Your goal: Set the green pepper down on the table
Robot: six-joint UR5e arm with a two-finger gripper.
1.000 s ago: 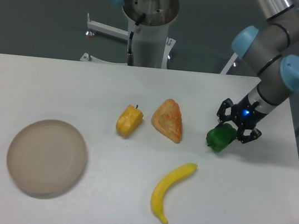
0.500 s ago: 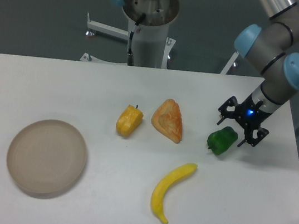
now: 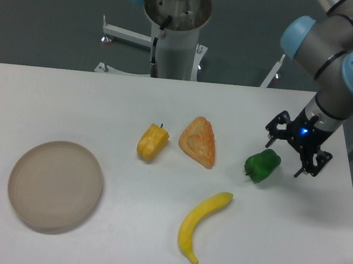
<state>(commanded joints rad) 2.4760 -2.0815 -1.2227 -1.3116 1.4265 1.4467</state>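
The green pepper (image 3: pixel 262 165) lies on its side on the white table (image 3: pixel 146 247), right of centre, glossy and lumpy. My gripper (image 3: pixel 286 160) hangs just up and to the right of it, open, with its black fingers spread and nothing between them. The fingers are clear of the pepper, with a small gap showing. The grey and blue arm rises from the gripper toward the upper right corner.
An orange pastry-like wedge (image 3: pixel 199 141) lies left of the pepper, then a yellow pepper (image 3: pixel 152 142). A banana (image 3: pixel 200 224) lies in front of them. A round beige plate (image 3: pixel 55 184) sits at the front left. The table's right edge runs close behind the gripper.
The gripper has let go of the green pepper and drawn up and to the right. The pepper stays resting on the table where it was set down.
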